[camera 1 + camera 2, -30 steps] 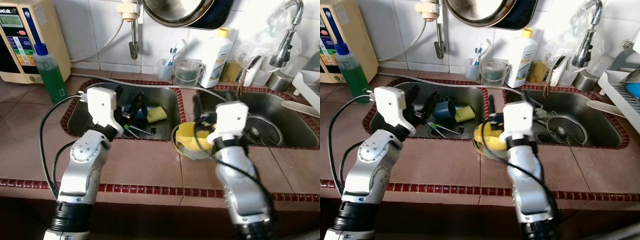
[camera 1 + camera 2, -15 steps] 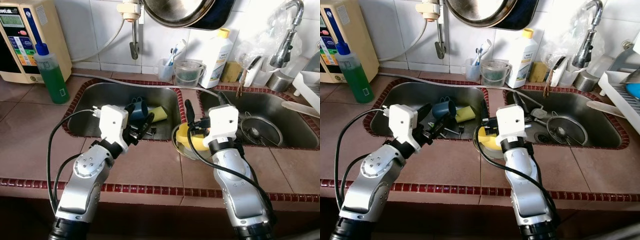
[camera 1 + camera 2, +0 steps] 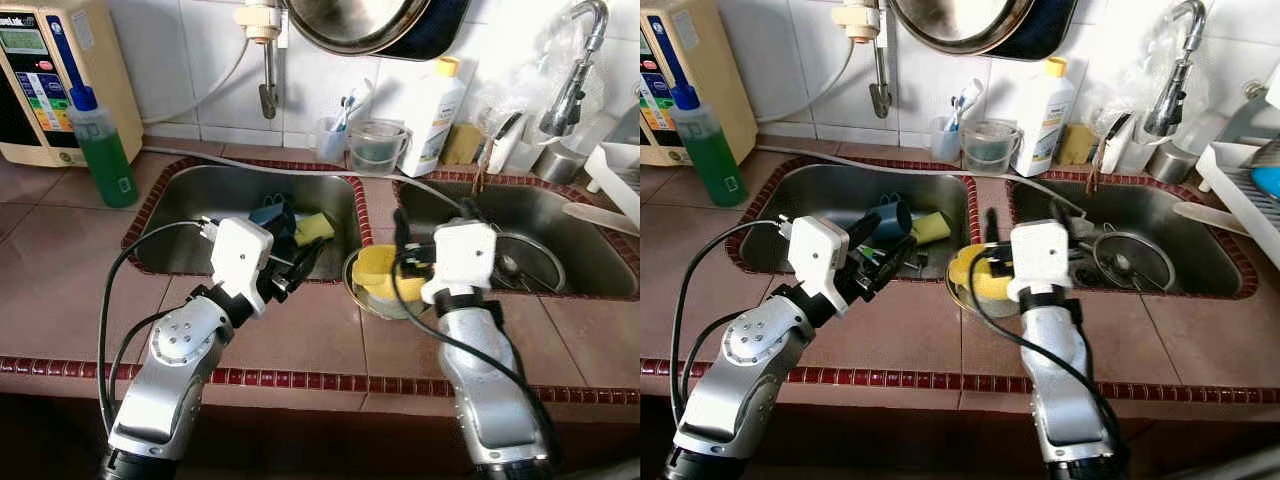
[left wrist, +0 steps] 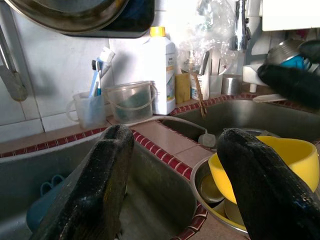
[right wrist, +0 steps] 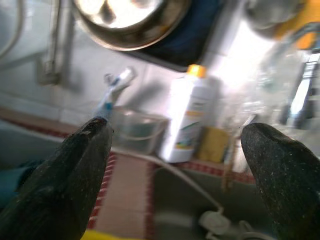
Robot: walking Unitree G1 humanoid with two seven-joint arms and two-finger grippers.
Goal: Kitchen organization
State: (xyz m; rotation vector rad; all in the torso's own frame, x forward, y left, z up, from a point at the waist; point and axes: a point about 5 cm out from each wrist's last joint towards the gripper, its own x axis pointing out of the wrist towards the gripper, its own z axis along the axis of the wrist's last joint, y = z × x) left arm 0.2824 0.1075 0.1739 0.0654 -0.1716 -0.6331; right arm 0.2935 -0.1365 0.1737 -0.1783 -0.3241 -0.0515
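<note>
The robot stands before a brown tiled counter point(image 3: 60, 270) with two steel sinks, and both arms reach forward over its front edge. The task's thing for this step, as I judge it, is the yellow bowl point(image 3: 378, 272). It sits inside a metal bowl point(image 3: 362, 296) on the strip of counter between the left sink point(image 3: 180, 225) and the right sink point(image 3: 590, 260), a little below the centre of the left eye frame.

The right hand point(image 3: 1025, 225) hovers above the far right side of the yellow bowl, partly covering it. Its two black fingers are spread wide and hold nothing; in the right wrist view they frame the white bottle point(image 5: 189, 117) by the wall, so this hand looks over the bowl and not down at it. The left hand point(image 3: 300, 262) is at the front right corner of the left sink, its fingers also released and empty, pointing to the right, toward the bowl. In the left wrist view the yellow bowl shows just behind one finger point(image 4: 260, 185).

So the bowl lies between the two hands: to the right of the left hand and directly under the right one. The right arm is nearer, but it must tilt down to reach the rim. In the left sink lie a blue cup point(image 3: 890, 217) and a yellow sponge point(image 3: 313, 227).
</note>
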